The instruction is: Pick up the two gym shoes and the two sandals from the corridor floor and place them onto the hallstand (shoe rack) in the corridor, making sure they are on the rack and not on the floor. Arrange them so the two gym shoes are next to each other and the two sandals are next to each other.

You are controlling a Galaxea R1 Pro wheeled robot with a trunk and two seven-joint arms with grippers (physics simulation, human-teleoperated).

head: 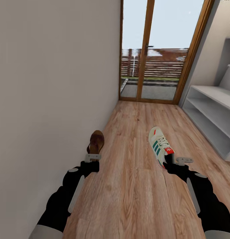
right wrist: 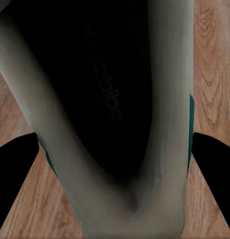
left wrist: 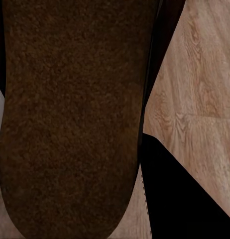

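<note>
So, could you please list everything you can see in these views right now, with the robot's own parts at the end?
sandal: one, brown, at the left tool's tip beside the wall; its brown surface is close up in the left wrist view.
gym shoe: one, white with green stripes and red-orange patches, at the right tool's tip; its dark opening is close up in the right wrist view.
corridor floor: one, light brown wood planks, underfoot.
wall: one, plain off-white, along the left.
glazed door: one, wood-framed, at the corridor's far end, fence outside.
hallstand: one, white, open shelves, along the right.
left tool: one, grey, black arm, lower left.
right tool: one, grey, black arm, lower right.
</note>
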